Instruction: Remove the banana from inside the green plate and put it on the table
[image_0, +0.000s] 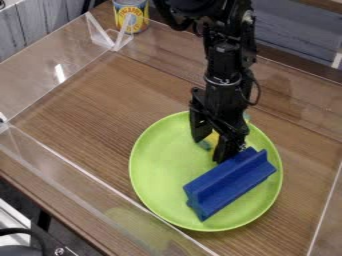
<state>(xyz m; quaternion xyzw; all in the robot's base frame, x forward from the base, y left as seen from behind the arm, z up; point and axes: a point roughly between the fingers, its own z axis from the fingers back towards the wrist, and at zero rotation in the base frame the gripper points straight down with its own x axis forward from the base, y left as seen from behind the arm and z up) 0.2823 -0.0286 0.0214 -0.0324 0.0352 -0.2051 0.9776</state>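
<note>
- The table (94, 110) is brown wood grain with clear walls around it; the green plate (158, 165) lies flat on its near right part and serves as the landmark here.
- A yellow can (128, 15) stands well beyond the plate, at the far edge of the table.
- The claw (221, 143) points straight down over the plate's far middle, fingers spread, with its tips low at the plate's surface.
- Only a small piece of the banana can be made out: the spot inside the plate where the claw stands is mostly covered by the dark fingers and the block, so which way it points and how its long axis runs cannot be told.
- A blue block (230, 183) lies inside the plate on its right half, long axis running from near-left to far-right, its far end just beside the claw.
</note>
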